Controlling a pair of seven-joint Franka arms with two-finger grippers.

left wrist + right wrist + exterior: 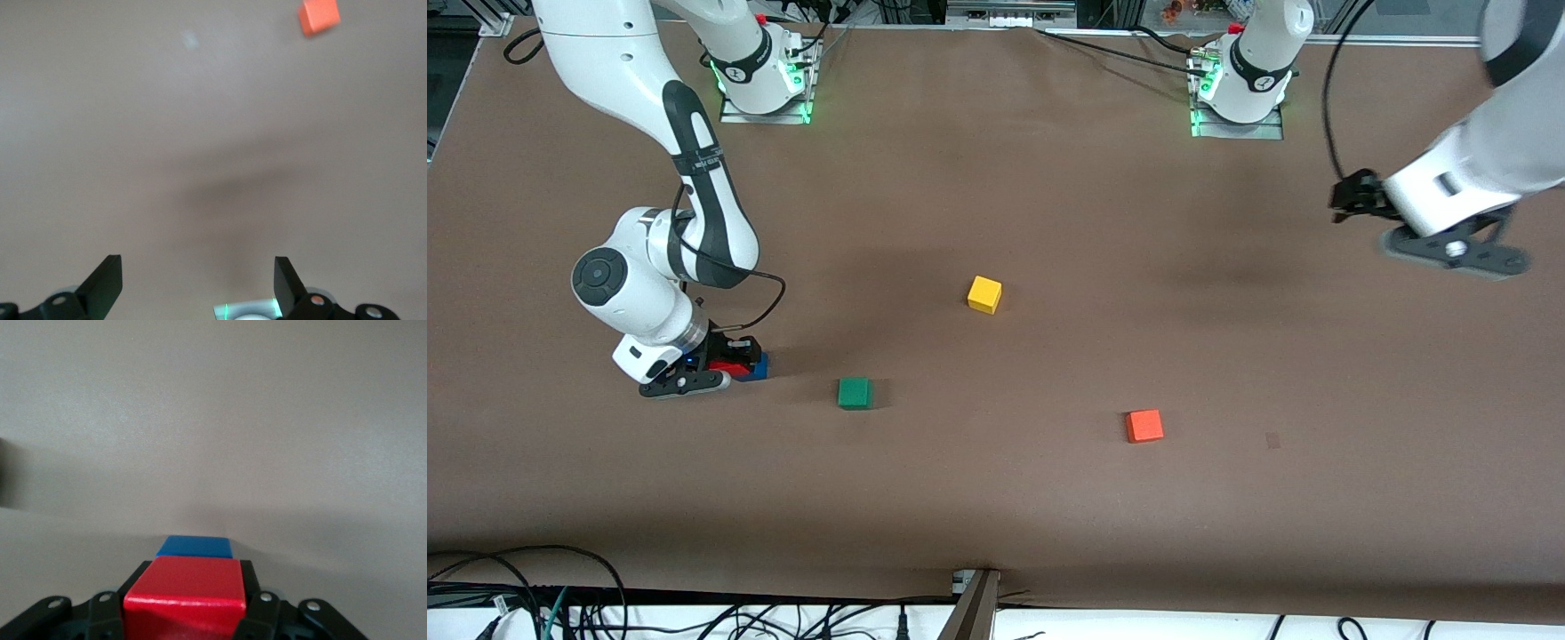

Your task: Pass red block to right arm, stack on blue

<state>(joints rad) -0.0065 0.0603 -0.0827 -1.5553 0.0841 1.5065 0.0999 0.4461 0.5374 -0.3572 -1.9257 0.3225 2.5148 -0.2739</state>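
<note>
My right gripper [727, 366] is low at the right arm's end of the table, shut on the red block [727, 365]. In the right wrist view the red block [183, 595] sits between the black fingers [248, 587], right over the blue cube [195, 547]. The blue cube [756, 367] shows in the front view just under and beside the red one; whether they touch I cannot tell. My left gripper [1352, 203] is open and empty, raised over the left arm's end of the table; it also shows in the left wrist view [198, 283].
A green cube [855, 393] lies beside the blue one toward the table's middle. A yellow cube [984, 294] sits mid-table, farther from the front camera. An orange cube [1144, 426] lies toward the left arm's end; it also shows in the left wrist view [319, 17].
</note>
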